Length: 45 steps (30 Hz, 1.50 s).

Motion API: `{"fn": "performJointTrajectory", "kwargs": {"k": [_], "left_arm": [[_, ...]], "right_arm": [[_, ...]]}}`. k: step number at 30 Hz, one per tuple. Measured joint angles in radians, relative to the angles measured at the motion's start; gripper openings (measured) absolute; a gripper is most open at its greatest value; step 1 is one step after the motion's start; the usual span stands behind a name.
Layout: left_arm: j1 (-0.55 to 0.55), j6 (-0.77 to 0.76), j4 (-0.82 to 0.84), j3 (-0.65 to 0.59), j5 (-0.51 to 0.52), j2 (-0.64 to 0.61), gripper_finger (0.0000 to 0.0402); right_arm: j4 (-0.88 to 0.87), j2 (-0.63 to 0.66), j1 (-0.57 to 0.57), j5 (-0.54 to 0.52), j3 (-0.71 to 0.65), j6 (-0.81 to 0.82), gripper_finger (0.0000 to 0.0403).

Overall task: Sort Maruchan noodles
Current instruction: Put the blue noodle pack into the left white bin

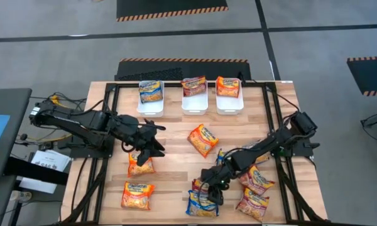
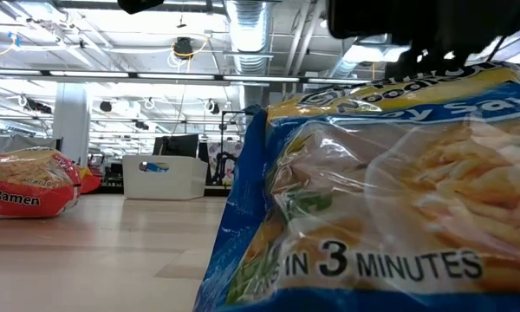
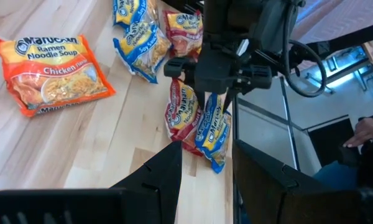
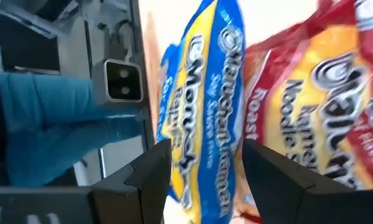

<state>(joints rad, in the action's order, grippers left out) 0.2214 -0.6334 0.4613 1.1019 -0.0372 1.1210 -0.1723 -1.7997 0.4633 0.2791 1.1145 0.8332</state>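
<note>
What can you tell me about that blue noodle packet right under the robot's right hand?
The blue packet is glossy plastic, printed with yellow noodle artwork and "Soy Sauce". It lies flat near the table's front edge, overlapping a maroon packet beside it. The right hand hovers just above it, fingers open to either side, not yet gripping.

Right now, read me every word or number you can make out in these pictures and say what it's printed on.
"Maruchan Ramen Noodle Soup" and "Chicken": on the orange packet.
"IN 3 MINUTES": on the blue packet close to the low camera.
"Ramen": on the orange-red packet at the table's left.
"Maruchan Ramen", "Soy Sauce": on the blue packet ahead of the right gripper.
"Roast", "Noodle": on the maroon packet.
Packets in the white bins: too small.
</note>
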Motion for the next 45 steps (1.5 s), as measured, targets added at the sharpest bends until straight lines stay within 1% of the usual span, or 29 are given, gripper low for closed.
{"fn": "performJointTrajectory", "kwargs": {"k": [3,13,16,19,21,32,33,39,45], "left_arm": [[0.0,0.0,0.0,0.0,0.0,0.0,0.013],[0.0,0.0,0.003,0.0,0.0,0.0,0.013],[0.0,0.0,0.004,0.0,0.0,0.0,0.013],[0.0,0.0,0.004,0.0,0.0,0.0,0.013],[0.0,0.0,0.004,0.0,0.0,0.0,0.013],[0.0,0.0,0.004,0.0,0.001,0.0,0.013],[0.0,0.0,0.004,0.0,0.002,0.0,0.013],[0.0,0.0,0.004,0.0,0.009,0.0,0.013],[0.0,-0.009,0.004,0.0,0.017,0.0,0.013]], "right_arm": [[-0.016,-0.006,0.002,-0.017,-0.003,0.005,0.022],[-0.015,-0.022,0.01,-0.027,-0.001,0.023,0.022],[-0.016,-0.022,0.012,-0.029,-0.001,0.049,0.0212],[-0.038,-0.022,0.014,-0.031,-0.001,0.06,0.0192],[-0.05,-0.022,0.014,-0.031,-0.001,0.06,0.0171],[-0.051,-0.022,0.014,-0.019,-0.001,0.059,0.002],[-0.051,-0.022,0.014,-0.018,-0.001,0.056,0.0012],[-0.053,-0.003,0.014,-0.013,-0.001,0.05,0.0006],[-0.055,0.083,0.003,-0.037,-0.001,0.021,0.0005]]}}
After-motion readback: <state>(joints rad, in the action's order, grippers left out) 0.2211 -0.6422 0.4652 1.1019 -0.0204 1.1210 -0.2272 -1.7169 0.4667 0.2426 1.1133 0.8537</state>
